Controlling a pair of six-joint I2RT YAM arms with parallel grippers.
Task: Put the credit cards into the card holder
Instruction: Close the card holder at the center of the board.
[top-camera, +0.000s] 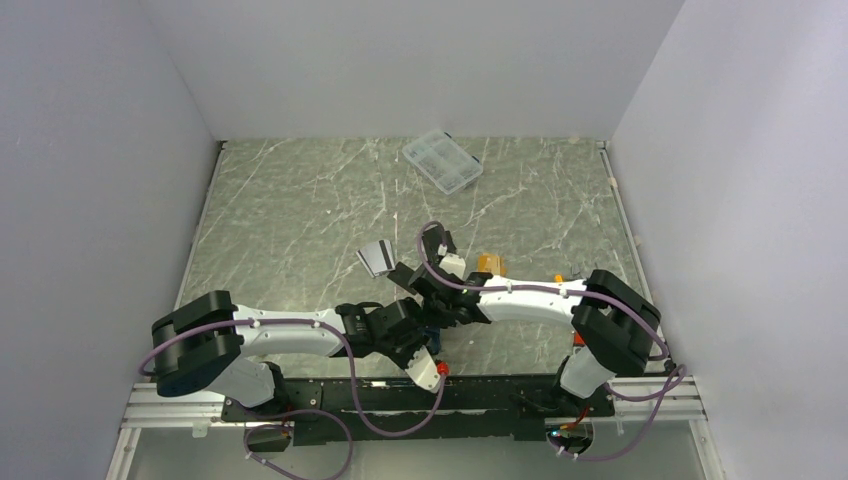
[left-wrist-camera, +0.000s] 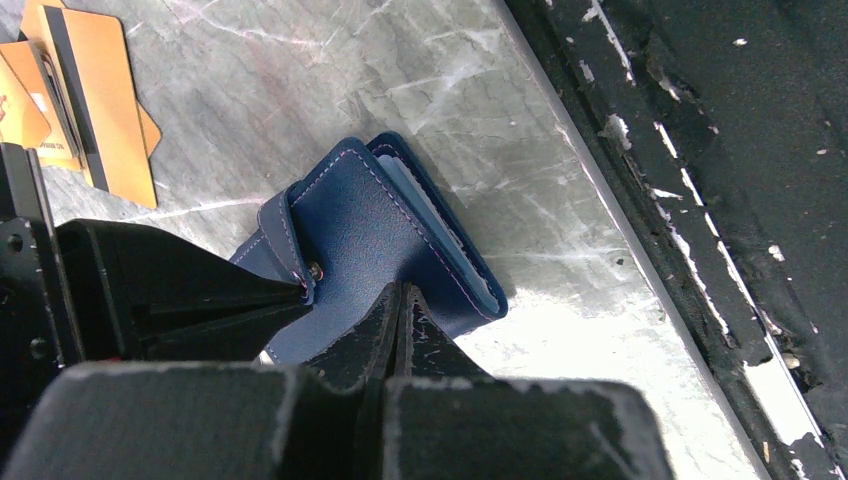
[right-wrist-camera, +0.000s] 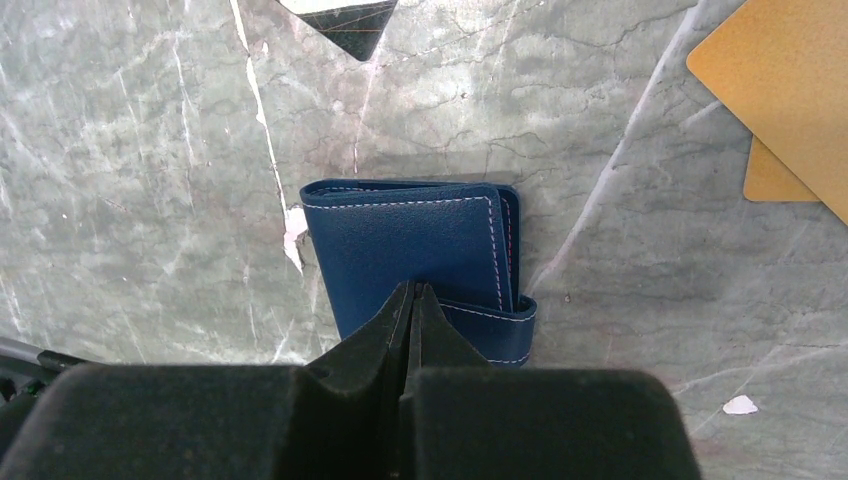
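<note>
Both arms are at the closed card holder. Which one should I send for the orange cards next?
Right, probably. The orange cards lie on its side of the card holder, close beside its forearm; the left fingers would have to cross the right arm.

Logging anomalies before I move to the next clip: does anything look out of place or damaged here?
Nothing is spilled or broken. The card holder lies folded shut, with the left gripper and right gripper both closed over its face and orange cards loose beside it. The table has white chips by the holder.
</note>
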